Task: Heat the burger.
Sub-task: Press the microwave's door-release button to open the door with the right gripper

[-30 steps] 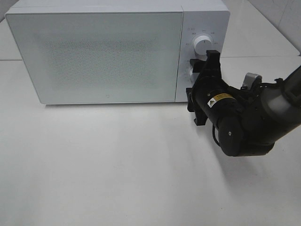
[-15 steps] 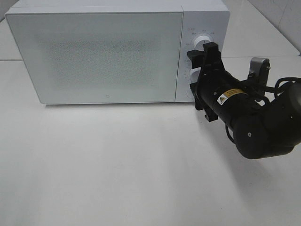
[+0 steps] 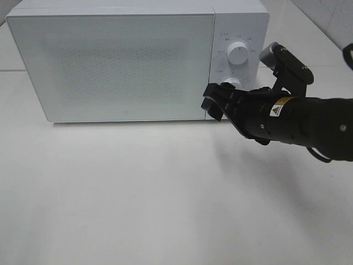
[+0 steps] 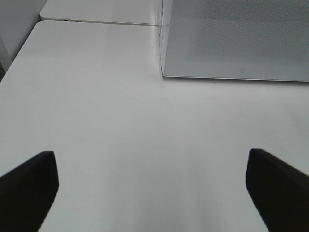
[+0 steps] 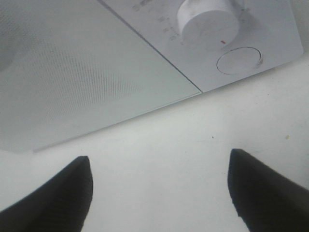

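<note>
White bench (image 5: pixel 159 140) lies directly under my right jaws, bare.

Right jaws: wide, holding nothing. Left jaws: also wide and empty, over bare bench, well short of the microwave (image 3: pixel 110 61).

Just ahead of the right jaws: lower edge of the shut door (image 5: pixel 72 72). To one side of it, the flat round button (image 5: pixel 239 60). Beyond the button, the lower dial (image 5: pixel 207 21), with a red tick on its face. Farthest, the upper dial (image 3: pixel 238 53).

Burger: not visible in any view. Probably behind the frosted door; cannot confirm.

Judgement: the step in hand is drawing back from the lower dial.

Method:
- Rise and back away from the dial.
- Keep off the button, since a nudge there may pop the door.
</note>
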Robot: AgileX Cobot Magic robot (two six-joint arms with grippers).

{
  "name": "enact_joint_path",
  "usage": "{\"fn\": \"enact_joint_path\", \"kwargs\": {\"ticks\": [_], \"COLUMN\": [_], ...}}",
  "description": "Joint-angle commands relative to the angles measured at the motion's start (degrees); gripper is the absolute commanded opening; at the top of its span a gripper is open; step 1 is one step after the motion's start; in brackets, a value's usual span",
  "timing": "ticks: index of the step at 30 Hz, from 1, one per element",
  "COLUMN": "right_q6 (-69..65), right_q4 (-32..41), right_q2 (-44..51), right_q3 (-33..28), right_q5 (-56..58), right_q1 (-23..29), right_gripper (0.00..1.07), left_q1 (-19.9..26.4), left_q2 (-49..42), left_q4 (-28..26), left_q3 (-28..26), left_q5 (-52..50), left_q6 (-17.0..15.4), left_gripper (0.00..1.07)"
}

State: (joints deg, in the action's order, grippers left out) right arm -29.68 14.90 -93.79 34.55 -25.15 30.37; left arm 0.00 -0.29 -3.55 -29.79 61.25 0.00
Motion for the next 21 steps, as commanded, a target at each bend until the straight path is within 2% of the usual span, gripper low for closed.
{"fn": "enact_joint_path", "kwargs": {"ticks": [1,3,4,5,7,10,12,13,21], "right_q6": [8.48,14.44,14.44,17.36,18.68,20.23,20.17,20.17,20.28], "right_q4": [-0.92,-1.2,-1.2,-2.35,-3.21,-9.34,-11.06,-13.64,-15.53], "right_q2": [3.27,6.19,6.19,7.85,8.71,11.97,12.66,14.67,24.12], "right_q3": [1.49,3.44,3.44,5.1,5.79,8.94,9.68,10.66,10.94], "right_q5": [7.51,15.07,15.07,20.68,22.92,33.8,36.04,41.42,53.8], "right_q1": [-0.34,-0.34,-0.34,-0.34,-0.34,-0.34,-0.34,-0.34,-0.34], "right_gripper": [0.76,0.76,0.76,0.76,0.76,0.76,0.76,0.76,0.76], "left_q1": [0.0,0.0,0.0,0.0,0.0,0.0,0.0,0.0,0.0], "left_q2": [-0.86,-0.86,-0.86,-0.86,-0.86,-0.86,-0.86,-0.86,-0.86], "left_q4": [-0.23,-0.23,-0.23,-0.23,-0.23,-0.23,-0.23,-0.23,-0.23], "left_q3": [0.17,0.17,0.17,0.17,0.17,0.17,0.17,0.17,0.17], "left_q5": [0.11,0.11,0.11,0.11,0.11,0.11,0.11,0.11,0.11], "left_q6": [0.0,0.0,0.0,0.0,0.0,0.0,0.0,0.0,0.0], "left_gripper": [0.98,0.98,0.98,0.98,0.98,0.98,0.98,0.98,0.98]}}
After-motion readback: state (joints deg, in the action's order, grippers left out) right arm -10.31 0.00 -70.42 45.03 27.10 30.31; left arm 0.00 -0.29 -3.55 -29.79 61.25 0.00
